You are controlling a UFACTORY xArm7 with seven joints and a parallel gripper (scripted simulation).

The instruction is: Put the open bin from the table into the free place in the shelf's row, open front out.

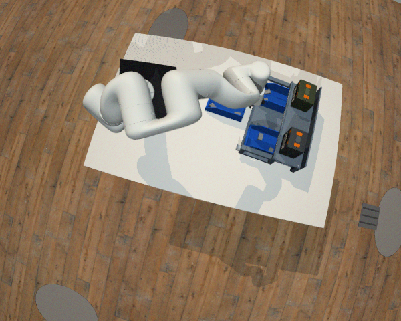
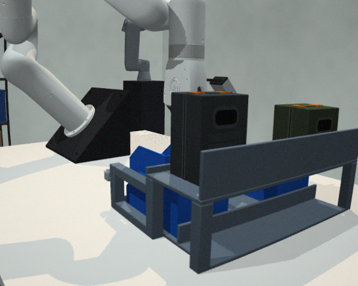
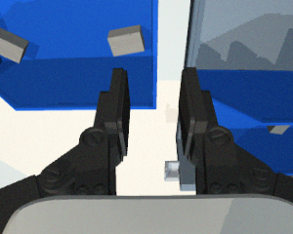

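Note:
The blue open bin (image 1: 224, 109) stands on the table just in front of the grey shelf (image 1: 280, 120), partly hidden under my arm. In the wrist view this bin (image 3: 75, 46) is at the upper left, with grey parts (image 3: 126, 41) in it. My gripper (image 3: 154, 87) is open and empty. It hovers over the strip of table between the bin and the shelf's front (image 3: 244, 26), the left finger near the bin's wall. Two more blue bins (image 1: 275, 96) (image 1: 260, 138) sit on the shelf, with a free place (image 1: 264, 116) between them.
A dark box (image 2: 208, 135) and an olive box (image 2: 305, 121) stand on the shelf's upper board. The black robot base (image 2: 111, 123) is behind the shelf's left end. A grey back rail (image 2: 277, 161) runs along the shelf.

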